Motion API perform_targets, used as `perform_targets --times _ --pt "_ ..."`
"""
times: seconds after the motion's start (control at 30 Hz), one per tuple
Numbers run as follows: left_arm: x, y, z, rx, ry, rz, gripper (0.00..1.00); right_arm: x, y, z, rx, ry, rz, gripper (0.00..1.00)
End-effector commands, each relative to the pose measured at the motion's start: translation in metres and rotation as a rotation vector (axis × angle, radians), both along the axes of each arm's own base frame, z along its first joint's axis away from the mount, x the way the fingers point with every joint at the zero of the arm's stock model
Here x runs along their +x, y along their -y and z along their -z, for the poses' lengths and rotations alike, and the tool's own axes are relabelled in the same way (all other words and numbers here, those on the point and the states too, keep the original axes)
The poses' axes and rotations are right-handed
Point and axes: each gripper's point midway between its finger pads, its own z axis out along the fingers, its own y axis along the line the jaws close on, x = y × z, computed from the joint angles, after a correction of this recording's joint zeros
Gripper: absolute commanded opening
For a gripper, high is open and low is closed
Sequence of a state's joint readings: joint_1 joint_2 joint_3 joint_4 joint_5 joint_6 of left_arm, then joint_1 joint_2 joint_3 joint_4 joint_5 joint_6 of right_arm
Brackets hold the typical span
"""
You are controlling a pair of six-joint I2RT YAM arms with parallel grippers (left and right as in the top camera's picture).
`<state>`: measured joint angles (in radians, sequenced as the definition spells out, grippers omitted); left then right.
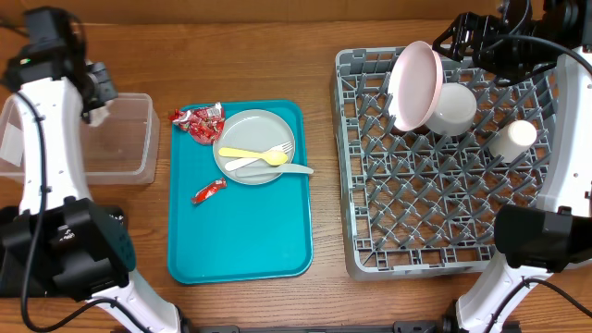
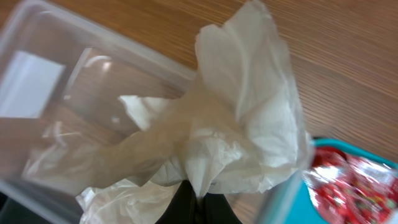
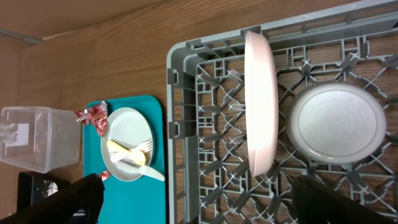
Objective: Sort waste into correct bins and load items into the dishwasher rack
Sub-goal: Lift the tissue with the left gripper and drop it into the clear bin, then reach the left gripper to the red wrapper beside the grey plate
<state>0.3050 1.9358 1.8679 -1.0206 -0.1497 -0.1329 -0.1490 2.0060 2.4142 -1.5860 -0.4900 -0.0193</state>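
Firmly, left gripper (image 2: 198, 200) pinching napkin (image 2: 244, 123) over tub (image 1: 146, 139), right gripper (image 1: 460, 39) spread above rack (image 3: 180, 127)

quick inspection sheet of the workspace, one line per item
surface: wooden table with a teal tray in the middle
job's things: pink plate on edge, whitish bowl and white cup in the dishwasher rack; grey plate on the tray, holding a yellow spoon and white cutlery
clutter: red wrappers on the tray; napkin over the clear tub
grippers: left gripper shut on the napkin; right gripper open, empty, above the rack
cables: black cable along the left arm
surroundings: nothing seen
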Motion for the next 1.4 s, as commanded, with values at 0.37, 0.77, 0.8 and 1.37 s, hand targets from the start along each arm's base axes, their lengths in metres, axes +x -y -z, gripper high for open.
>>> perform_targets --times 0.37,0.77,0.8,1.37 --pt "-0.034 -0.083 -0.012 0.005 0.062 -0.190 1.00 0.001 0.002 -0.010 -0.012 0.037 -0.002 1.00" --pt "-0.009 0.005 -0.011 -0.331 0.133 0.105 0.99 0.001 0.002 -0.010 -0.012 0.037 -0.002 1.00" --pt "-0.008 0.017 -0.010 -0.353 0.120 0.131 0.99 0.001 0.002 -0.010 -0.012 0.037 -0.002 1.00" --pt "-0.070 0.196 0.031 -0.388 -0.349 0.418 0.96 0.001 0.002 -0.010 -0.012 0.037 -0.002 1.00"
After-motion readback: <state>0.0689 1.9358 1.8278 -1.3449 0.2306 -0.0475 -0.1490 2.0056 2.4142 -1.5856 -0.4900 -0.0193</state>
